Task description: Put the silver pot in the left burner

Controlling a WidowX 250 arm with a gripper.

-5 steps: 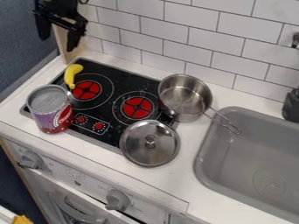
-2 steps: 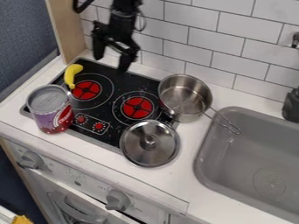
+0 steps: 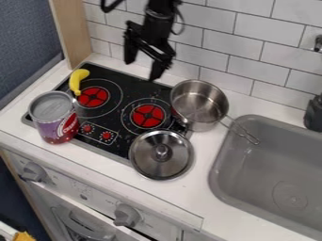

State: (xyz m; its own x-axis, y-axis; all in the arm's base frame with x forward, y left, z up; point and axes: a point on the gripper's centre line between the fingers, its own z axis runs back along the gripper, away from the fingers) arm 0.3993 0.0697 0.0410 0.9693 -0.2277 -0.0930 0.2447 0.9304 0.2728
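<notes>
One banana (image 3: 78, 81) lies at the left burner's (image 3: 93, 97) edge, a can (image 3: 54, 117) close by; the claw (image 3: 142, 70) hangs released.

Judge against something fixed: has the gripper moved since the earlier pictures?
Yes: the gripper has shifted right and down in view, away from the wooden panel, toward the pot.

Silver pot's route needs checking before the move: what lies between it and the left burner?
Only black stovetop and the edge of the right burner, as the camera view shows.
</notes>
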